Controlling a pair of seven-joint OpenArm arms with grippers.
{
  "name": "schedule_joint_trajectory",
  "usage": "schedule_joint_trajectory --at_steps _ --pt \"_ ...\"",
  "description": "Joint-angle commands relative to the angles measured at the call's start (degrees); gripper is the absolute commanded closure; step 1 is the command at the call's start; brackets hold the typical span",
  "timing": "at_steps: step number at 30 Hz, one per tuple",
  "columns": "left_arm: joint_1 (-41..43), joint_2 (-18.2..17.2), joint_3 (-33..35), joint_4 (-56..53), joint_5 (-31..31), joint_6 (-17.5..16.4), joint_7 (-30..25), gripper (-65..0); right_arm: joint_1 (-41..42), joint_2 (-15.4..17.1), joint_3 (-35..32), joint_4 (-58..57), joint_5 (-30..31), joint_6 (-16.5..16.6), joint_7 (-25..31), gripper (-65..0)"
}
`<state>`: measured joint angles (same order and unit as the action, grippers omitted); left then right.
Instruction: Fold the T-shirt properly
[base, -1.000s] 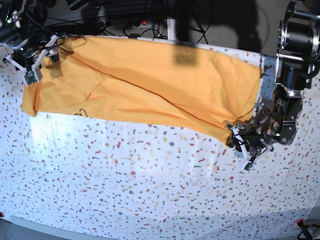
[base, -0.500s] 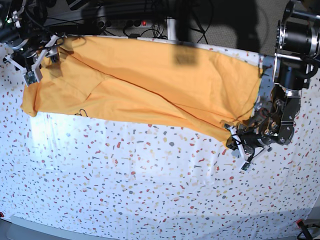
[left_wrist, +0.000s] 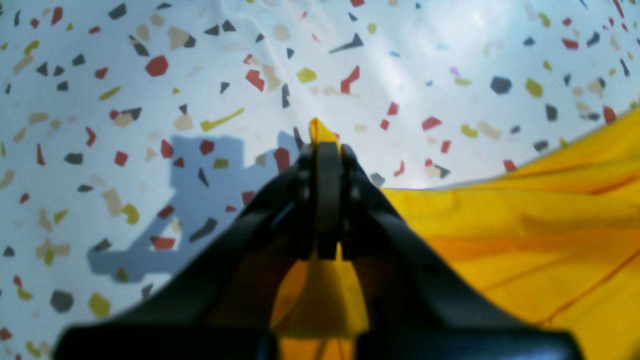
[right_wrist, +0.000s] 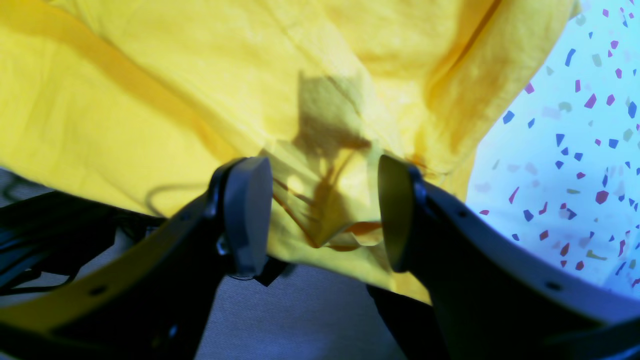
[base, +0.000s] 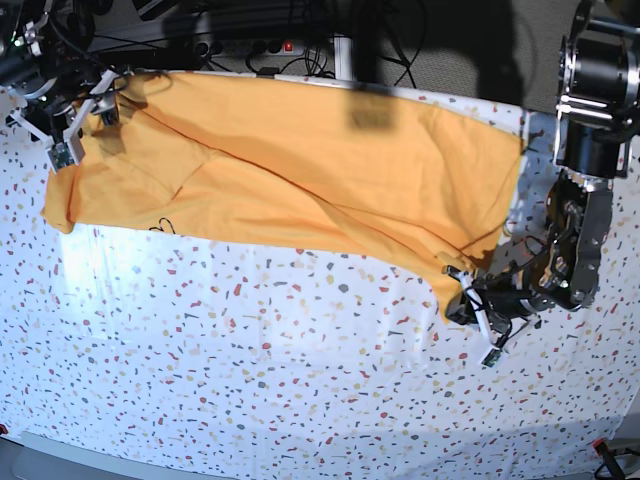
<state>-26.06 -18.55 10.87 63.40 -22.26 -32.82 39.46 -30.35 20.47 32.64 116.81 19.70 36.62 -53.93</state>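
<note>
The mustard-yellow T-shirt (base: 290, 170) lies spread across the far half of the table, with creases running along it. My left gripper (base: 462, 300) is at the shirt's near right corner and is shut on that corner. In the left wrist view a tip of yellow cloth pokes out past the closed left gripper (left_wrist: 322, 137), and the T-shirt (left_wrist: 525, 240) trails off to the right. My right gripper (base: 80, 125) stands open at the far left corner. In the right wrist view a bunched edge of the T-shirt (right_wrist: 200, 75) lies between the spread fingers (right_wrist: 247, 215), ungripped.
A white speckled cloth (base: 250, 380) covers the table. Cables and a power strip (base: 270, 45) run behind the far edge. The shirt's far left edge hangs over the table's back edge above grey floor (right_wrist: 300, 310).
The left gripper has closed on the shirt's near right corner and drawn it a little toward the table's front. The right arm has stayed where it was.
</note>
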Motion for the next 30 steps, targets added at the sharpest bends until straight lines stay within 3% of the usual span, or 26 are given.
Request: schedule_joint_trajectory --at_steps 1,5,10,16,30 --pt "-0.8 -1.0 -0.3 2.1 -0.8 0.0 -0.6 0.0 0.0 0.8 0.5 0.8 0.5 -0.7 0.5 -34.0" --pt "2.5 -4.0 -0.3 6.4 -1.8 -0.2 0.1 0.0 0.0 0.8 0.5 0.8 0.5 -0.7 0.5 -34.0" --pt "7.9 -9.9 -0.3 12.6 -9.1 -4.3 4.1 0.0 0.0 0.8 0.5 0.8 0.5 -0.7 0.5 -34.0" --pt "13.1 -15.5 -0.3 19.4 -15.9 -5.2 7.3 0.0 0.1 0.8 0.5 0.8 0.5 -0.7 0.5 -34.0" --pt "14.8 -16.7 -0.3 20.4 -15.3 -5.2 9.4 0.0 0.2 0.8 0.5 0.8 0.0 -0.7 0.5 -34.0"
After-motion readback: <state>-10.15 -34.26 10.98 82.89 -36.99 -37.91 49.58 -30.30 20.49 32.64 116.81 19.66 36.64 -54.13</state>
